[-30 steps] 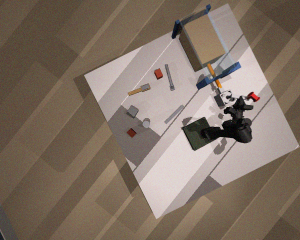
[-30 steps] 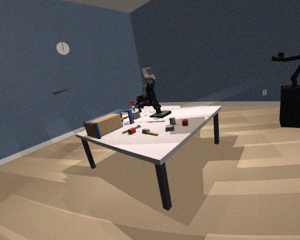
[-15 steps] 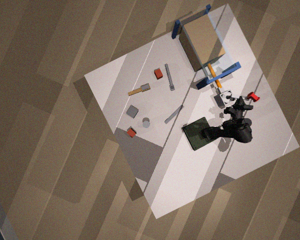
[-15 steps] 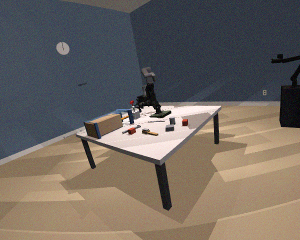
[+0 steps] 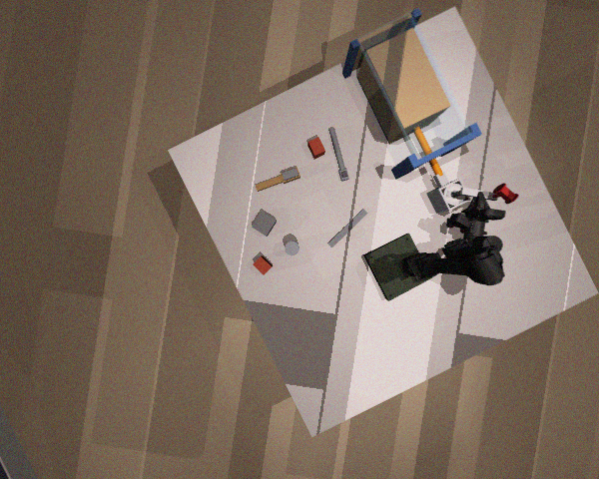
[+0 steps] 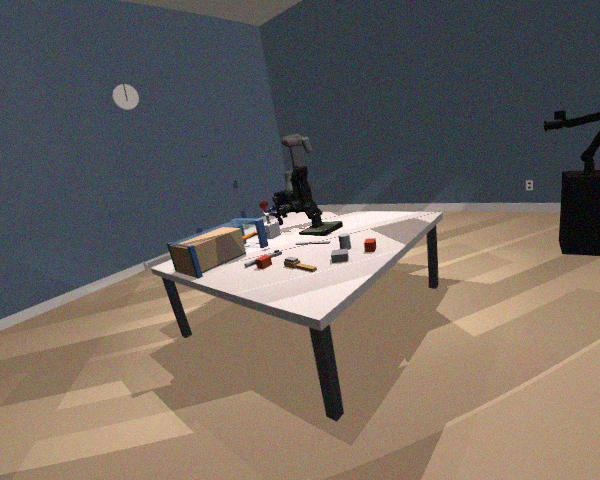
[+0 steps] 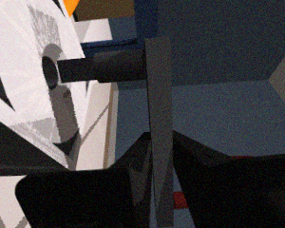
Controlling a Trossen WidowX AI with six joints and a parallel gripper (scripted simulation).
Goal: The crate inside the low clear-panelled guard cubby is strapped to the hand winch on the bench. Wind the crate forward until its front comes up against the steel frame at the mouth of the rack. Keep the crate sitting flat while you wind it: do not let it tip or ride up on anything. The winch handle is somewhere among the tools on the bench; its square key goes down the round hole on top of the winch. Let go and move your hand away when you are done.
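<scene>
My gripper (image 5: 478,198) (image 7: 159,137) is shut on the grey arm of the winch handle (image 7: 159,71). Its red knob (image 5: 505,193) (image 6: 263,205) stands out beyond the fingers. In the wrist view the handle's dark key points at the round hole (image 7: 49,72) on top of the winch (image 5: 436,201) (image 6: 273,230); its tip looks just outside the hole. The tan crate (image 5: 423,77) (image 6: 212,250) sits flat in the clear-panelled cubby, with a gap between its front and the blue steel frame (image 5: 446,147) (image 6: 264,232). An orange strap (image 5: 422,138) (image 6: 249,235) runs toward the winch.
My arm stands on a dark green base plate (image 5: 384,270) (image 6: 321,228). Elsewhere on the bench are a wrench-like tool (image 5: 337,152), a hammer-like tool (image 5: 272,182), a flat grey bar (image 5: 347,227), two red blocks (image 5: 316,147) (image 5: 262,265), a grey block (image 5: 264,222) and a grey cylinder (image 5: 291,247).
</scene>
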